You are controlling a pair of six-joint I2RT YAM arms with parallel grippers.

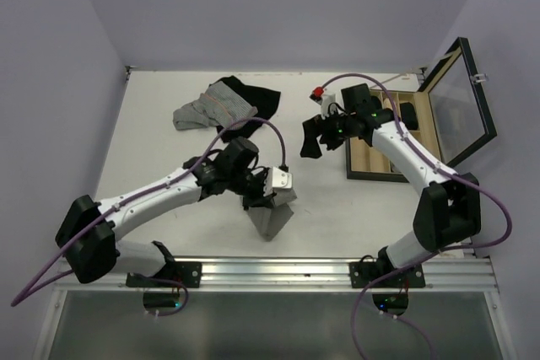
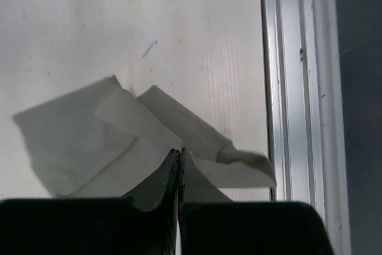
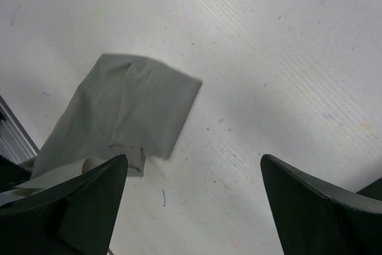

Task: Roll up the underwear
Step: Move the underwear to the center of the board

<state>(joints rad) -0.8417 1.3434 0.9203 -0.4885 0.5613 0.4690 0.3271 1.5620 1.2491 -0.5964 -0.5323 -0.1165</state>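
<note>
**A:** Widest first. White table (image 1: 169, 166). An open wooden case (image 1: 377, 159) stands at its right side, glass lid raised. At the far side, left of centre, there's a pinstriped garment (image 1: 201, 112) with a black garment (image 1: 255, 95) touching it. Neither is ours.

**B:** And the underwear?

**A:** The underwear (image 1: 272, 215) is at the near edge, about centre, just beside the metal rail (image 1: 337, 269) and well apart from that heap. It's plain grey and crumpled, with flaps folded over one another. It isn't flat, and no roll has been started.

**B:** Grippers?

**A:** The left gripper (image 2: 179, 154) has its fingers pressed together. The cloth rises to the tips, so it looks like a fold is pinched. The right gripper (image 3: 194, 168) is spread wide with nothing between the fingers. It hangs over bare table between case and underwear, clear of the cloth.

**B:** How will it handle?

**A:** My read is that it's light, thin and limp. It will sag from a single pinch, and it may skid on the smooth tabletop rather than turn over. It has no stiffness to keep a roll tight.

**B:** Where should it be held?

**A:** Probably along one straight edge, ideally the waistband, with a gripper near each end. I can't pick out the waistband from here. A pinch mid-fold is likely to bunch the cloth, so I'd spread it flat first.
</note>
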